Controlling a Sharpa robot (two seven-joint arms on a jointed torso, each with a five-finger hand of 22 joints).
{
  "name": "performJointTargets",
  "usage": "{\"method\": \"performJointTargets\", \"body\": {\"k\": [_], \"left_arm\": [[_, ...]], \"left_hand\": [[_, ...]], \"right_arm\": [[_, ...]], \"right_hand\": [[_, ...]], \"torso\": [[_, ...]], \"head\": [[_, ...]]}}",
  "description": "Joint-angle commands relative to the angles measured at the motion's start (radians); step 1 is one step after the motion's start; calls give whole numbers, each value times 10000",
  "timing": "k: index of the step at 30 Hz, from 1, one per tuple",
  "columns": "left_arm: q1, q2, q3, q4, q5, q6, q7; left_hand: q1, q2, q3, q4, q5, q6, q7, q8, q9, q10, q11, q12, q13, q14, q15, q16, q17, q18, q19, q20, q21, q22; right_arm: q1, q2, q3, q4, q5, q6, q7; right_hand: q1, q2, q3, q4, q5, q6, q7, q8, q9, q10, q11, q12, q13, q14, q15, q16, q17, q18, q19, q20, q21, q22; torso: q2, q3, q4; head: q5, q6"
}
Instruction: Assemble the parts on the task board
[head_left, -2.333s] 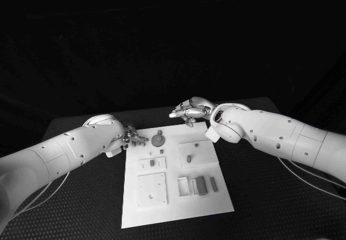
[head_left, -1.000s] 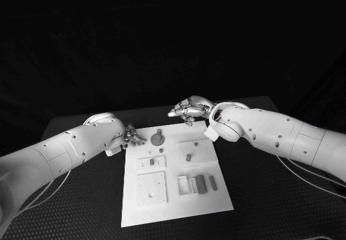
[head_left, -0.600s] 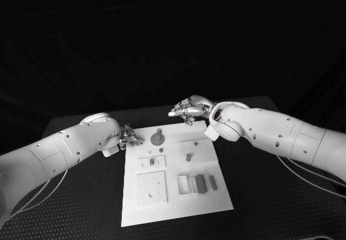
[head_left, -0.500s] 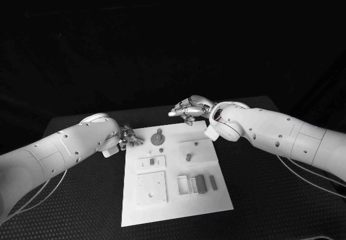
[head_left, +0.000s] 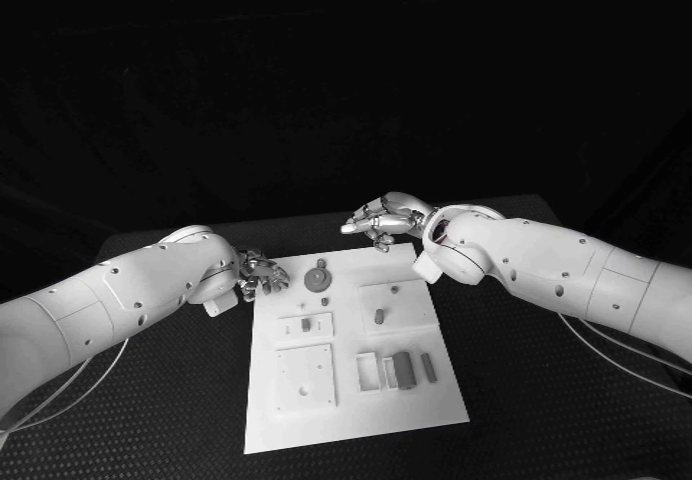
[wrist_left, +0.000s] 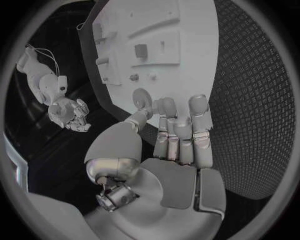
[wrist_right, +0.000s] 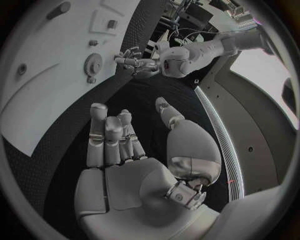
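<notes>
While the white rectangular task board (head_left: 355, 400) lies on the black tabletop (head_left: 548, 400), left hand (head_left: 260, 273) at its far-left corner and right hand (head_left: 387, 220) beyond its far edge both hold nothing, fingers apart.

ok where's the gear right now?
In the head view the gear lies flat at the far left of the task board, just right of the left robot hand, which isn't touching it.

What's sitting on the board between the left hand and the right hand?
In the head view, a round gear lies on the task board's far end, between the left hand and right hand.
</notes>
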Motion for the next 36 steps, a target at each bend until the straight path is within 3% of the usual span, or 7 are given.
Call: {"method": "performJointTargets", "body": {"k": [1,13,17,26,32,36], "left_arm": [[86,-182,-3,328,256,-240,-69],[115,-978,-22,1570,256,-186,-327],[109,-1213,-54,1985,255,-33,-476],[86,-1660,-375,2901,259,458,-864],[83,-1654,-577,3103,-85,614,-962],[81,-1651,-632,3104,-169,693,-1008]], "left_hand": [[-106,21,1630,-1544,37,114,40,9,16,86,-29,8,11,25,-53,0,-12,324,102,-6,35,188],[-120,-33,1749,-1667,153,177,15,23,26,160,-52,-4,0,54,-76,7,-13,323,148,-21,53,192],[-120,-79,1815,-1717,341,223,-1,31,31,216,-67,-14,-7,79,-90,23,-4,320,184,-32,71,196],[-164,-145,1863,-1762,955,366,-52,59,50,387,-113,-26,-14,144,-129,88,52,304,278,-57,133,203],[-168,-140,1864,-1770,995,378,-57,61,53,402,-117,-28,-15,151,-133,92,58,300,288,-58,140,203],[-169,-135,1863,-1772,997,385,-60,63,54,411,-120,-27,-14,156,-135,95,60,296,295,-56,145,204]], "right_arm": [[-5,-16,2,18,-29,61,55],[-5,-66,2,36,-22,59,52],[-5,-82,1,42,-16,62,51],[-5,-126,1,62,-11,53,46],[-5,-126,1,63,-10,62,50],[-5,-125,1,62,-9,63,50]], "right_hand": [[-29,84,-52,-20,19,-21,87,-56,15,-73,-31,38,-15,-68,-18,32,-14,314,-16,-79,-59,162],[-31,82,-53,-21,19,-20,87,-56,16,-74,-31,40,-17,-68,-18,33,-15,314,-17,-80,-59,162],[-32,81,-54,-20,19,-19,87,-56,16,-74,-31,41,-18,-68,-18,33,-16,314,-17,-80,-60,162],[-38,80,-55,-17,19,-18,87,-55,17,-75,-31,42,-20,-69,-18,33,-16,314,-17,-79,-60,162],[-40,82,-55,-16,19,-17,87,-56,17,-75,-31,42,-22,-69,-18,33,-17,314,-17,-79,-60,162],[-41,82,-55,-14,19,-17,86,-55,17,-76,-31,43,-23,-69,-18,33,-17,314,-17,-79,-60,162]], "torso": [[2,7,-1],[14,8,-13],[11,6,-10],[14,-6,-3],[12,-1,-14],[18,5,-11]], "head": [[33,15],[67,35],[59,34],[58,9],[90,-12],[91,-23]]}}
